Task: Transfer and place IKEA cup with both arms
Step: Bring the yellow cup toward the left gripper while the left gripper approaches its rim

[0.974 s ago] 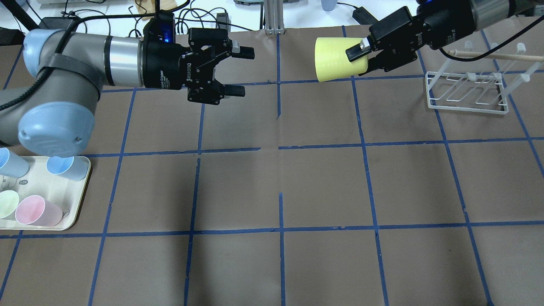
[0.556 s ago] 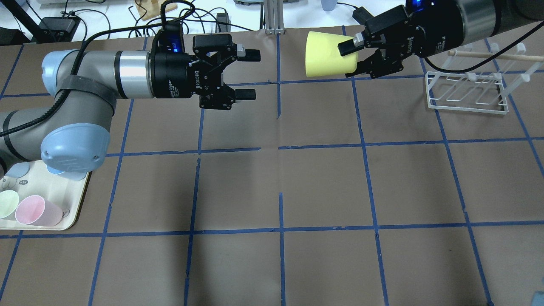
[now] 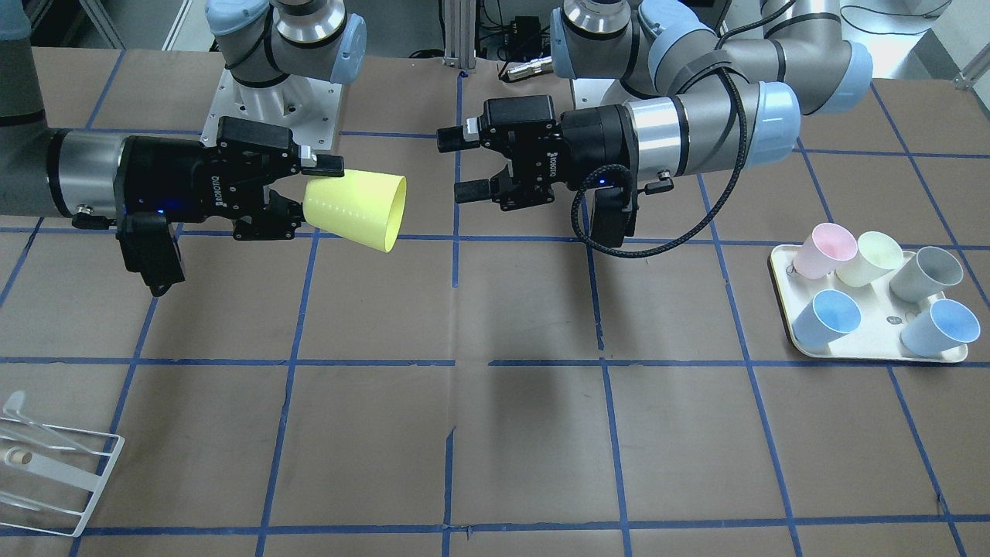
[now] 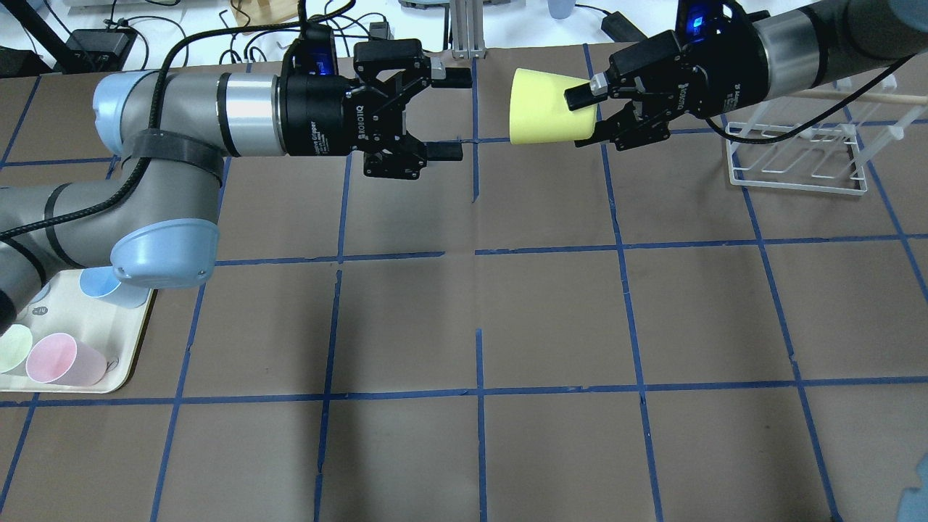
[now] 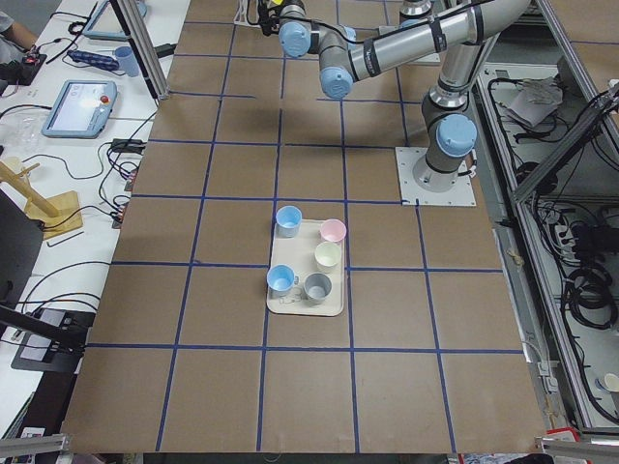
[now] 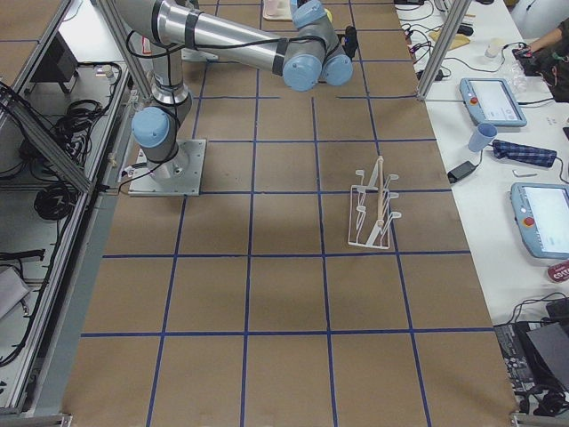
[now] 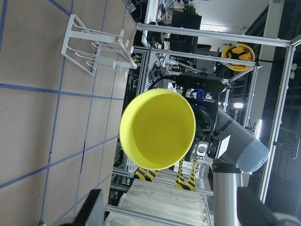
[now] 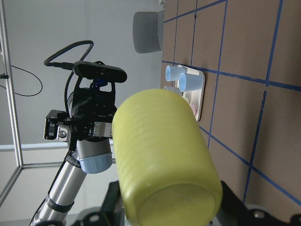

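Two arms meet over the far side of the table, and one IKEA cup hangs in the air between them. Five more cups stand on a single tray at the robot's left: a pink cup, a pale yellow cup, a grey cup and two blue cups. One white wire rack stands at the far right, partly under the right arm.

Both tray and rack lie well apart from the cup's mouth. The cup is held on its side above the far row of taped squares, close to the table's back edge. A short gap of air separates its rim from the left fingertips.

The right gripper is clamped on the cup's narrow base end, one finger on either side of it. The left gripper has its jaws spread wide, holds nothing and touches nothing. Its wrist camera looks straight into the cup's open mouth.
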You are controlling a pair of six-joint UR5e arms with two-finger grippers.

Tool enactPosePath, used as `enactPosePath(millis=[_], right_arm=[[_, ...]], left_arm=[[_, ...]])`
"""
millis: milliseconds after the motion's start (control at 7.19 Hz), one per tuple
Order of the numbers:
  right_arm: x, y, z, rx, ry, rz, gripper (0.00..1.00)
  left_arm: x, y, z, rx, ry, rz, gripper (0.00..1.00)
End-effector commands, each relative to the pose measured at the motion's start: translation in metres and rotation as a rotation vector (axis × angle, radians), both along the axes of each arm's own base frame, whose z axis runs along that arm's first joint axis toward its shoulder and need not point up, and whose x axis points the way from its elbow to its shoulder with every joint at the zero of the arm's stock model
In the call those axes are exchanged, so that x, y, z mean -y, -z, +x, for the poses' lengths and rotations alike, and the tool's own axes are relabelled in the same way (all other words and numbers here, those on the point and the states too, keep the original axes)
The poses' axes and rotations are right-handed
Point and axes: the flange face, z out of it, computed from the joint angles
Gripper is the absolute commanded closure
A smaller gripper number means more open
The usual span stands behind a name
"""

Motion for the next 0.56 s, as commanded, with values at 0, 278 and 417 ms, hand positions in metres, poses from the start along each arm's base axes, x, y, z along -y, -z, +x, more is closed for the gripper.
enactPosePath(millis=[0, 278, 417], right_arm=[[-0.002, 0.004, 0.015, 0.003, -0.027, 0.01, 0.72], [-0.005, 0.005, 0.019, 0.008, -0.034, 0.033, 0.72], [-0.008, 0.005, 0.028, 0.008, -0.05, 0.036, 0.72]], left_arm=[[0.028, -0.011, -0.007, 0.011, 0.007, -0.028, 0.0], [0.032, 0.0, -0.016, 0.006, 0.023, -0.002, 0.05], [0.029, 0.002, -0.03, 0.008, 0.049, -0.002, 0.08]])
